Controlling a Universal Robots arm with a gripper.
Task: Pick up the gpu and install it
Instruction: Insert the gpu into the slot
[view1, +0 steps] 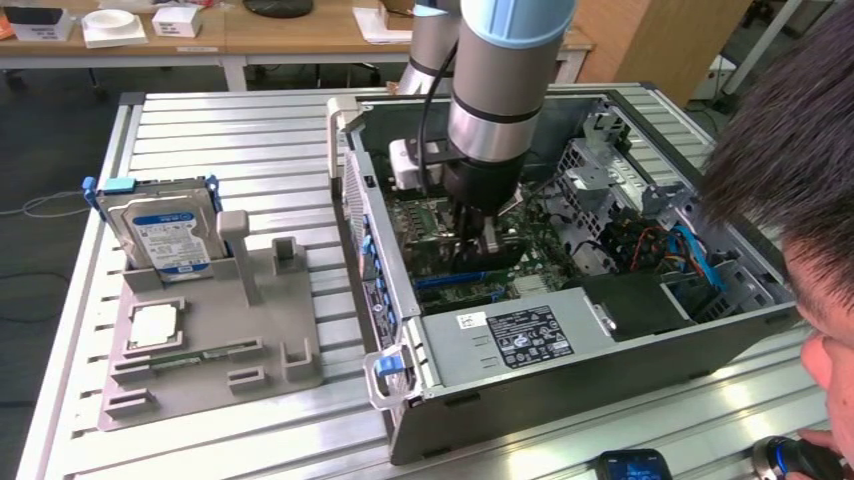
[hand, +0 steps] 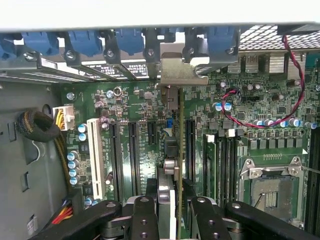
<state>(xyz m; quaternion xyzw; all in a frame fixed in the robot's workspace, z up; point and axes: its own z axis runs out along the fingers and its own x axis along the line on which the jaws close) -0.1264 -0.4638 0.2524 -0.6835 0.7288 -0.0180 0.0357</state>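
Slatted aluminium table (view1: 240, 130) underneath everything in the exterior view, with a grey fixture tray (view1: 267, 330) toward that view's left carrying an upright hard drive (view1: 167, 235), and an open computer case (view1: 534, 400) lying on its side toward the right. Arm (view1: 501, 90) reaching straight down into the case, with the gripper (view1: 483, 228) low over the boards and clamped on the gpu (view1: 467, 262), held on edge as a dark slab beneath it. Person's head (view1: 801, 150) at the right edge of that view. From the wrist: dark fingers (hand: 145, 217) pinched narrow on either side of the gpu (hand: 179, 150), seen edge-on as a thin strip running across the green motherboard (hand: 125, 100) among long black expansion slots. Silver bracket (hand: 180, 72) at its far end, up against the rear wall beside the blue slot latches (hand: 127, 40). CPU socket (hand: 267, 190) well apart from the card. By judgement: pick-up done, card inside the case and lined up along a slot. Cannot tell whether its contact edge is pressed fully home, and with the grip not released, installation reads as unfinished.
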